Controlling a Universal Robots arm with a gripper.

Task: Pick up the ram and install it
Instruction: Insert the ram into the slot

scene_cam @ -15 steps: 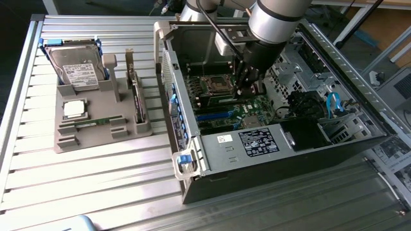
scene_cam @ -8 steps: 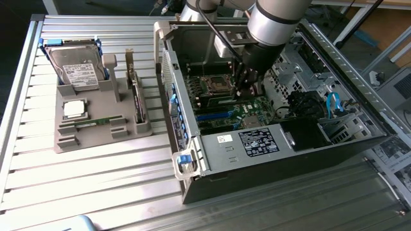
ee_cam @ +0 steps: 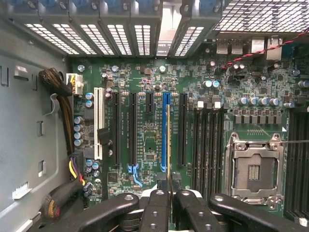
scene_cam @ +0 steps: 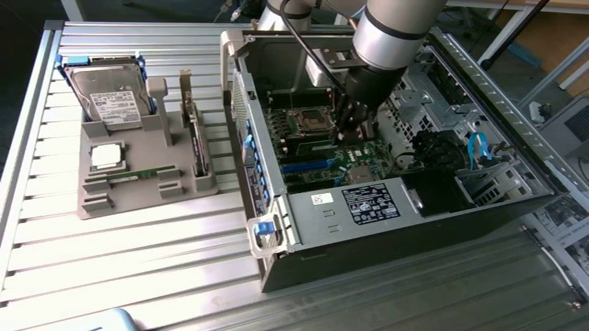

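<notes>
My gripper (ee_cam: 167, 193) is down inside the open computer case (scene_cam: 276, 227), over the green motherboard (ee_cam: 145, 140). Its two dark fingers (ee_cam: 157, 203) are shut on the ram (ee_cam: 167, 145). The ram appears edge-on as a thin yellowish line running away from the fingertips. It hangs above the blue slot (ee_cam: 164, 125) and lies parallel to the long black memory slots (ee_cam: 207, 145) just beside it. The empty processor socket (ee_cam: 253, 169) lies beyond those slots. In the exterior view the gripper (scene_cam: 352, 134) stands close over the board, beside the socket (scene_cam: 304, 121).
A grey holder (scene_cam: 96, 200) on the slatted table at the exterior view's left carries a silver hard drive (scene_cam: 110, 96), a square silver chip (scene_cam: 107, 156), a short green board (scene_cam: 138, 175) and a long thin board standing on edge (scene_cam: 194, 138). Cable bundles (ee_cam: 63, 96) run along the case wall.
</notes>
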